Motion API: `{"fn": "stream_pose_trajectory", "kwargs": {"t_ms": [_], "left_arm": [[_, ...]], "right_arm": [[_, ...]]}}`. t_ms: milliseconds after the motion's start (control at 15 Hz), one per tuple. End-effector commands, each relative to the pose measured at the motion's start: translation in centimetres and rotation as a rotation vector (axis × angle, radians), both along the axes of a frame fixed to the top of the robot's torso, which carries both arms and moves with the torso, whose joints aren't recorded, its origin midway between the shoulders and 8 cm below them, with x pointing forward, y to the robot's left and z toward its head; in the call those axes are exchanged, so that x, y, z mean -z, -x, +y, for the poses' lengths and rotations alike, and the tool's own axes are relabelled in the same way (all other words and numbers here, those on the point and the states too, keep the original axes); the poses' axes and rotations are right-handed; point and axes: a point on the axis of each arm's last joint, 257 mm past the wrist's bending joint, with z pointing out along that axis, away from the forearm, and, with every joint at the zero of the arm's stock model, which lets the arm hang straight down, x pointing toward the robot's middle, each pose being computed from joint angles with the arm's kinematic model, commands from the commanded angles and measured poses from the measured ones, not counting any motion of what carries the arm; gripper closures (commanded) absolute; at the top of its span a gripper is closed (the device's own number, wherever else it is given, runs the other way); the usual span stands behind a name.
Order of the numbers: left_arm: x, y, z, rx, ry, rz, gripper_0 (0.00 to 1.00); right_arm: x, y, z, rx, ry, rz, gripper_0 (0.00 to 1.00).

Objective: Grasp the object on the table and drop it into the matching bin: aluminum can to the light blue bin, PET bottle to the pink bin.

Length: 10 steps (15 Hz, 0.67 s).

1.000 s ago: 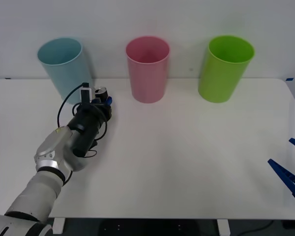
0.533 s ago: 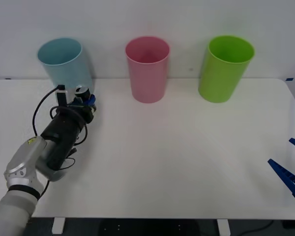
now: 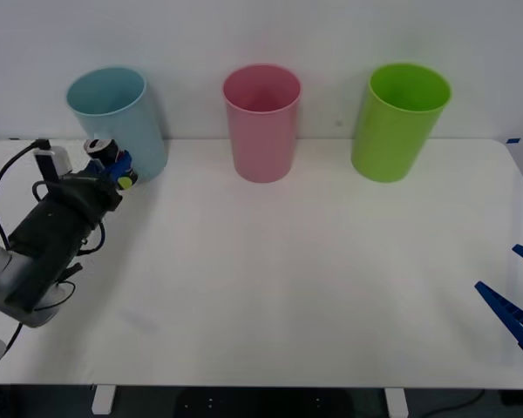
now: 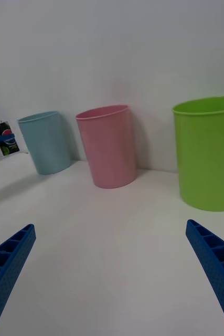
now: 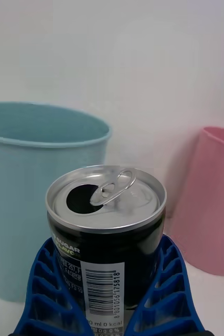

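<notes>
My left gripper (image 3: 113, 165) is shut on the small black aluminum can (image 3: 104, 158), holding it above the white table (image 3: 314, 261) just in front of the light blue bin (image 3: 115, 117). The left wrist view shows the can (image 5: 107, 231) upright between the blue fingers (image 5: 43, 294), its silver opened top below the light blue bin (image 5: 35, 178) rim behind it. The pink bin (image 3: 262, 122) stands mid-back. My right gripper (image 3: 516, 300) rests open at the table's right front edge, far from the can.
A lime green bin (image 3: 399, 120) stands at the back right, also large in the right wrist view (image 4: 209, 152). The three bins line the back edge against a white wall. A black cable loops off the left wrist.
The left arm has carried the can leftward and up, from the gap between blue and pink bins to just beside the light blue bin. The right arm has stayed still.
</notes>
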Motion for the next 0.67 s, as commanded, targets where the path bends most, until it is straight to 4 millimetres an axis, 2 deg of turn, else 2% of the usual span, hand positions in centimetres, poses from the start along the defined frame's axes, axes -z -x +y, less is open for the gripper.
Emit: {"fn": "stream_pose_trajectory", "kwargs": {"t_ms": [67, 467, 667], "left_arm": [[-2.6, 0.9, 1.0, 0.033, 0.039, -0.033, 1.0], [-8.7, 2.6, 2.8, 0.046, 0.036, -0.149, 0.99], [-11.8, 2.5, 3.1, 0.039, 0.009, -0.206, 0.98]], "right_arm": [[0.0, 0.0, 0.0, 0.0, 0.0, 0.0, 0.0], [0.0, 0.0, 0.0, 0.0, 0.0, 0.0, 0.0], [0.0, 0.0, 0.0, 0.0, 0.0, 0.0, 0.0]]}}
